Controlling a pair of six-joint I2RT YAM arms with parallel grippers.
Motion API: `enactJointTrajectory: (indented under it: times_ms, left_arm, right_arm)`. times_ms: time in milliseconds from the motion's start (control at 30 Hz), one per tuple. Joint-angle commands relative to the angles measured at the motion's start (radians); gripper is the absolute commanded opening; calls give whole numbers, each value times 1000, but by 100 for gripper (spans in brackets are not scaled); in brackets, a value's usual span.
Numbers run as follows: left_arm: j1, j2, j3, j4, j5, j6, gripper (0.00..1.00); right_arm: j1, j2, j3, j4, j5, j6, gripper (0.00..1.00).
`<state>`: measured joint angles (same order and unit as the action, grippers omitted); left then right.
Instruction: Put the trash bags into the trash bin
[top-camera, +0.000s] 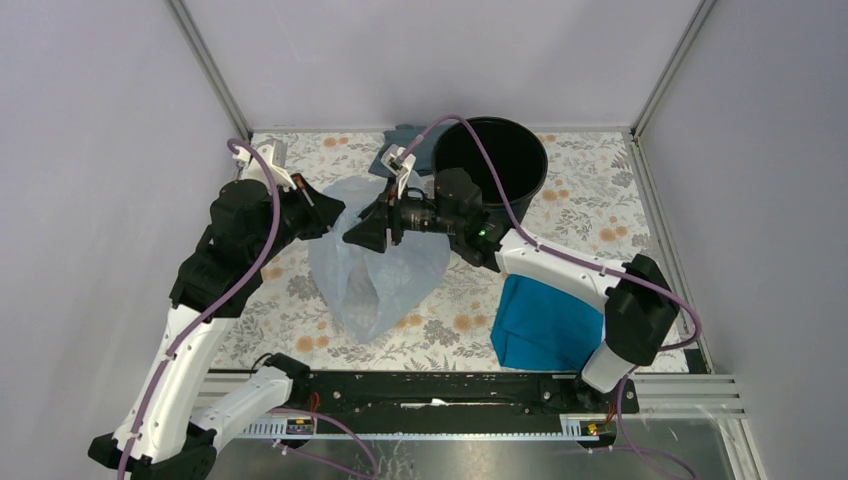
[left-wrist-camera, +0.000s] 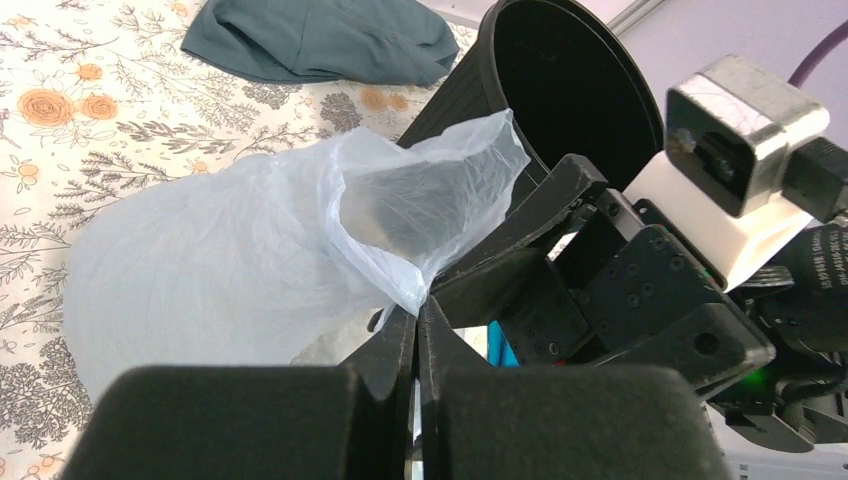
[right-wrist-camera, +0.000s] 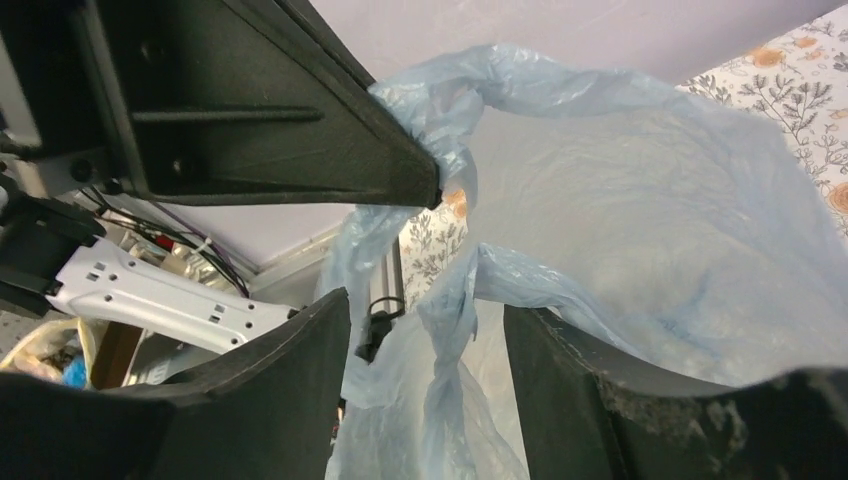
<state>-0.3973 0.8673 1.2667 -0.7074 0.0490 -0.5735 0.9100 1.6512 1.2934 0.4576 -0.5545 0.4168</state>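
Observation:
The pale blue translucent trash bag (top-camera: 378, 268) hangs spread out above the floral table, left of the black trash bin (top-camera: 490, 160). My left gripper (top-camera: 333, 214) is shut on the bag's upper edge; in the left wrist view its closed tips (left-wrist-camera: 418, 306) pinch the film (left-wrist-camera: 230, 260) with the bin (left-wrist-camera: 570, 90) behind. My right gripper (top-camera: 362, 230) is open and points left at the bag's top edge. In the right wrist view a twisted strand of bag (right-wrist-camera: 450, 330) hangs between its spread jaws (right-wrist-camera: 425, 305), unpinched.
A bright teal cloth (top-camera: 545, 322) lies at the right front of the table. A dull grey-blue cloth (top-camera: 405, 148) lies left of the bin at the back, also in the left wrist view (left-wrist-camera: 320, 40). The enclosure walls stand close at the left, right and back.

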Motion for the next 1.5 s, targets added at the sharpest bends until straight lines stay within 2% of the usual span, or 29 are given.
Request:
enactJointTrajectory:
  times_ms: [0,233,433,500,567,633,700,733,800,833,867,933,1033,1133,1200,1267,1367,1467]
  left_arm:
    - [-1,9,2,84,20,4,0]
    - [0,27,6,108,49,-4,0]
    - [-1,26,-11,135,87,-29,0]
    - [-1,23,-13,133,86,-28,0]
    - [-1,17,-8,129,82,-25,0]
    - [-1,11,12,118,69,-15,2]
    - [-1,7,50,87,31,13,20]
    - [-1,1,72,70,8,32,37]
    - [-1,-28,108,45,-42,68,69]
    - [-1,-46,125,39,-87,84,80]
    - [-1,-67,140,36,-121,98,88]
    - [-1,-113,169,37,-176,121,98]
    - [-1,-180,195,58,-237,142,99]
    - [-2,-235,202,84,-281,151,99]
    - [-2,-253,203,92,-314,153,99]
    - [-2,-261,199,99,-343,156,99]
    - [-2,-259,193,112,-357,164,99]
    - [-2,-244,180,136,-340,167,99]
  right_arm:
    - [4,-61,4,50,86,78,66]
    - [7,-21,23,109,69,188,79]
    - [50,16,54,63,188,137,78]
    - [57,11,57,48,241,126,65]
    - [59,4,54,52,288,126,46]
    - [58,-2,56,56,313,134,23]
    - [58,-7,77,37,317,140,5]
    - [59,-5,96,15,317,148,0]
    - [52,-4,140,-18,309,166,0]
    - [45,0,175,-38,297,180,0]
    - [29,9,224,-73,271,197,0]
    - [-10,39,352,-157,197,233,0]
    - [-75,69,541,-264,108,289,0]
    - [-154,58,659,-317,59,321,0]
    - [-191,45,766,-429,87,246,0]
    - [-205,22,866,-640,200,104,0]
    - [-227,-44,864,-762,366,-30,0]
    - [-292,-167,692,-722,482,-94,0]
